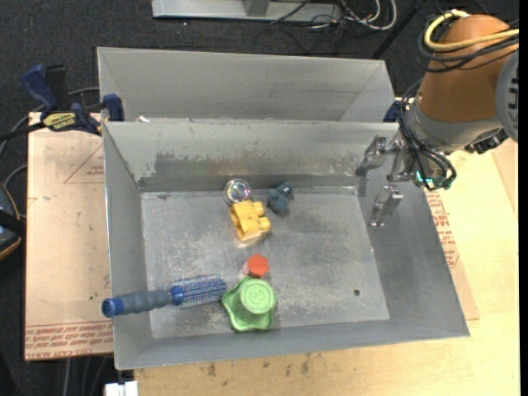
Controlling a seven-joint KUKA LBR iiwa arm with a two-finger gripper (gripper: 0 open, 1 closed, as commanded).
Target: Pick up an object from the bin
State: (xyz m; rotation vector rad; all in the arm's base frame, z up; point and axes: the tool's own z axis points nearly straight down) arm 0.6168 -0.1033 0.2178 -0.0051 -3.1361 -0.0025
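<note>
A robot arm's end effector (pixel 378 185) hangs with its two fingers spread apart and nothing between them, above the right-hand slope of a grey metal bin (pixel 330 258), well to the right of a yellow toy block (pixel 249 220) lying near the middle of the bin's floor. The arm's orange-covered wrist (pixel 462 64) rises above the bin's right rim, farther right of the block and higher in the view. No object is under the fingers; every loose thing lies by the block or below it. A small clear ball (pixel 238 190) rests just above the block, touching or nearly touching it, and a dark blue-grey piece (pixel 281 198) sits just to the block's upper right, the thing nearest the end effector. Below the block lies a small red cap (pixel 258 266), then a green scalloped lid (pixel 250 306). A blue-handled brush (pixel 163 296) stretches to the block's lower left, its bristled head beside the lid.
</note>
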